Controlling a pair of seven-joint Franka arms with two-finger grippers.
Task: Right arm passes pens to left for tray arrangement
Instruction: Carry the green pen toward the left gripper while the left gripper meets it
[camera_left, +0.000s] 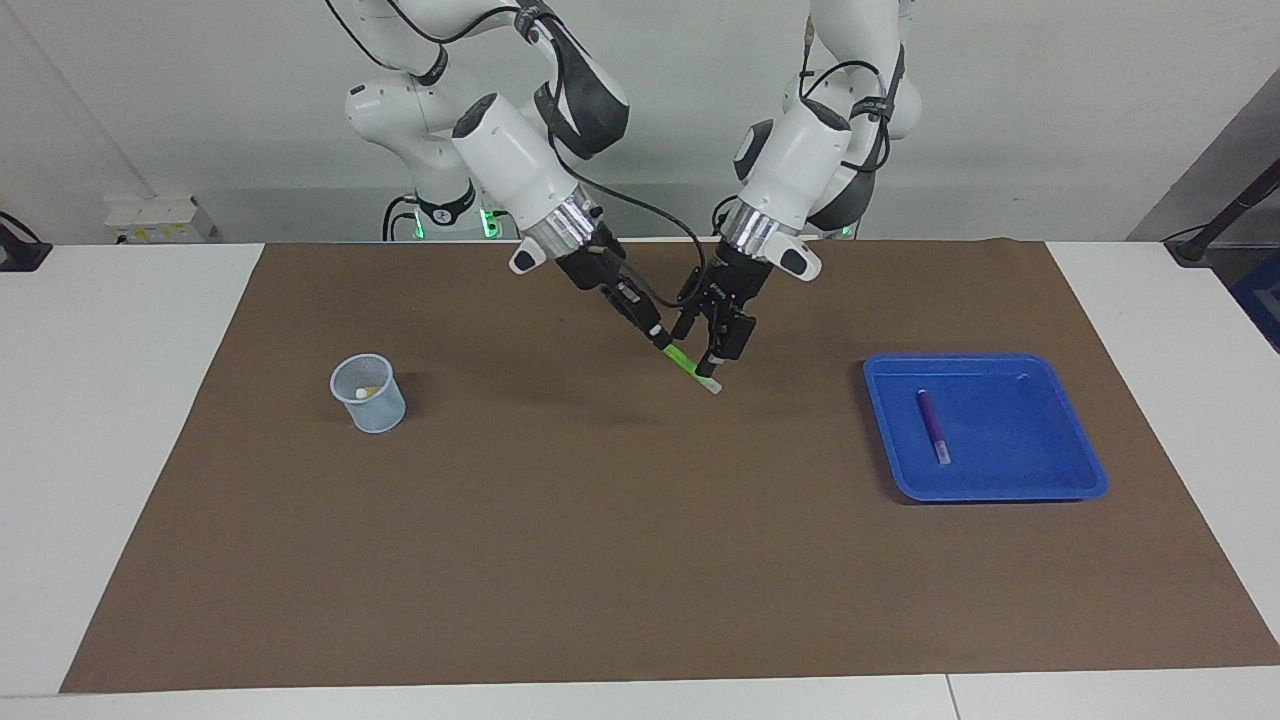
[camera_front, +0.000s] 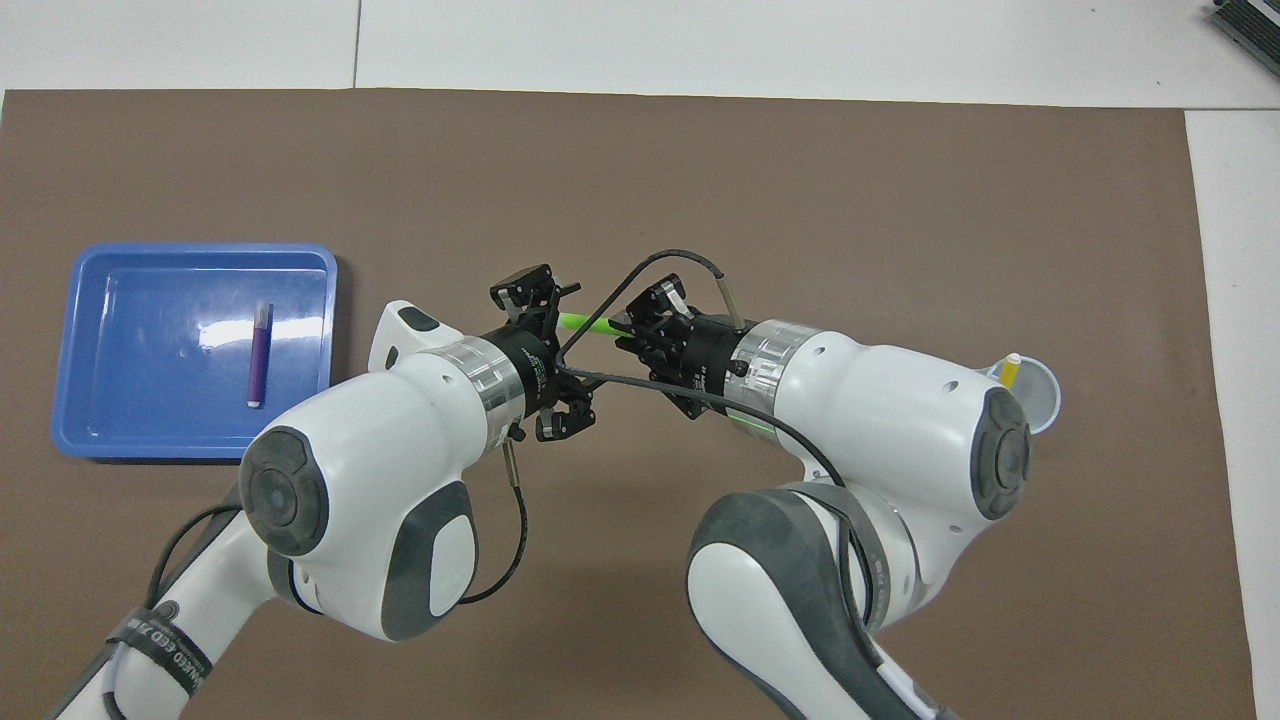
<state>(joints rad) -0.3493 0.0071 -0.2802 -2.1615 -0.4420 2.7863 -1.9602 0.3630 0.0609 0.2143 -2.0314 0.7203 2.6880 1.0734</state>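
Here, two hands meet over one green pen above the middle of the brown mat.

Across the facing view from its left edge: a white desk (camera_left: 120, 420) under a pale wall carries a brown mat (camera_left: 640, 560); a plastic cup (camera_left: 368, 393) toward the right arm's end holds the yellow pen (camera_front: 1010, 371). Over the mat's middle the right hand (camera_left: 660, 342) is closed on the green pen (camera_left: 693, 367), which slants down with its whitish cap lowest. The left hand (camera_left: 712, 362) stands with its fingers spread either side of the pen's cap end; whether they touch it cannot be told. Toward the left arm's end, the blue tray (camera_left: 1070, 480) holds the purple pen (camera_left: 933, 425), lying flat.
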